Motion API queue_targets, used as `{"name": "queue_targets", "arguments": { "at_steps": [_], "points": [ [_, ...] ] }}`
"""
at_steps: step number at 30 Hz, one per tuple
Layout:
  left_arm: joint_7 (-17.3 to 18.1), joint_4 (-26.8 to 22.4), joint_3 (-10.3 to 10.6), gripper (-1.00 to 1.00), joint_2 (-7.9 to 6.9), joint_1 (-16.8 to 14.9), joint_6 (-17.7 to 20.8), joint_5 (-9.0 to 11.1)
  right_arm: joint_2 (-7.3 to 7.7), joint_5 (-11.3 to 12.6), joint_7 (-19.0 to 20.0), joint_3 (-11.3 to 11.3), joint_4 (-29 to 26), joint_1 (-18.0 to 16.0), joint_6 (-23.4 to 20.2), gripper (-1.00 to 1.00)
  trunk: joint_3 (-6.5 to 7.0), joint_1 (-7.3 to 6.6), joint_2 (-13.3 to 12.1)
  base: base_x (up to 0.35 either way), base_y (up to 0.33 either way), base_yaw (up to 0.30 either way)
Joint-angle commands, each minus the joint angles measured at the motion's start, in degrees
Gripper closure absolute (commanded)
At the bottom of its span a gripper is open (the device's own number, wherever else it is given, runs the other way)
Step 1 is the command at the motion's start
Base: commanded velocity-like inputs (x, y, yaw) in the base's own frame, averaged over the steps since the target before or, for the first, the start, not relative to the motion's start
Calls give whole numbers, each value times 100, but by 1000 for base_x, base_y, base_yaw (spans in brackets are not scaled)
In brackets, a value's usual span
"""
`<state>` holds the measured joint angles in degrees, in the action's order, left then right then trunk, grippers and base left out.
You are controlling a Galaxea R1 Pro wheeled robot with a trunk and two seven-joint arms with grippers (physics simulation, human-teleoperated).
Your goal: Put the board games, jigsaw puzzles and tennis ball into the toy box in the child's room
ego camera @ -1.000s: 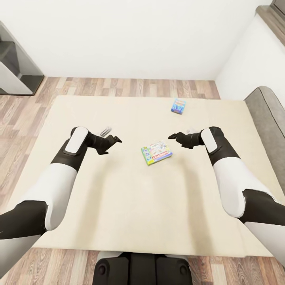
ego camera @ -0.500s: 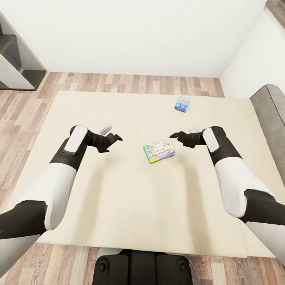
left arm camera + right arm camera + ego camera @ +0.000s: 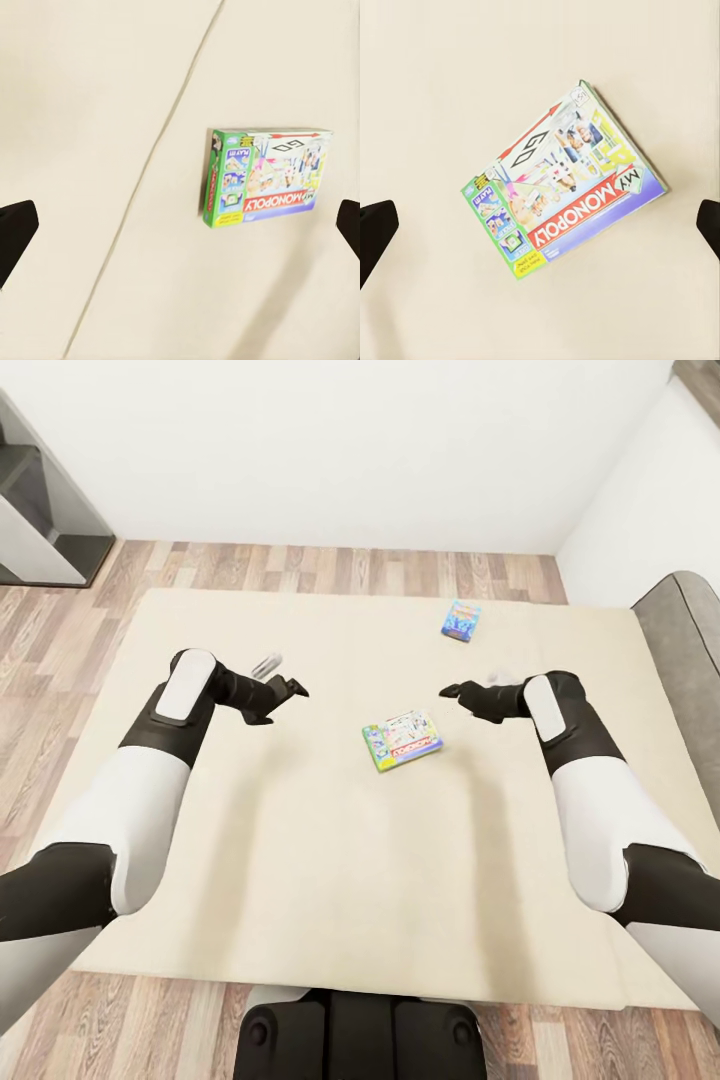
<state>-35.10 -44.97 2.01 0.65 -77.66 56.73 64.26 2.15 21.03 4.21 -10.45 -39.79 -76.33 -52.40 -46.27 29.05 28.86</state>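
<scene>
Bare bed [image 3: 330,860] is lying all around the Monopoly box [image 3: 402,739]; both grippers' fingers are hovering wide apart above it, nothing standing between. The blue box [image 3: 460,621] is sitting well apart.

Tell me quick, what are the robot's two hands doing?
Left gripper: open, holding nothing.
Right gripper: open, holding nothing, above the bed.

Green-edged game box [image 3: 564,181] lay on the bed, lid read "MY MONOPOLY" and "GO", side panel read "PLAY IT!", small blue box's [image 3: 460,621] print too small to read
</scene>
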Motion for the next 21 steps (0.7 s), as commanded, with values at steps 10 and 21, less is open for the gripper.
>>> {"name": "queue_targets", "arguments": {
  "at_steps": [10, 21],
  "points": [
    [-89, 17, -13, -100, -41, -138, 37, 45, 50, -39, 37, -3, -146, 33, -38, -100, -7, 2, 7, 0, 0, -82],
    [-67, 22, -2, -100, -38, -138, 39, 54, 52, -23, 42, -4, -167, 38, -47, -100, -151, 178, 328, 0, 0, -29]
  ]
}}
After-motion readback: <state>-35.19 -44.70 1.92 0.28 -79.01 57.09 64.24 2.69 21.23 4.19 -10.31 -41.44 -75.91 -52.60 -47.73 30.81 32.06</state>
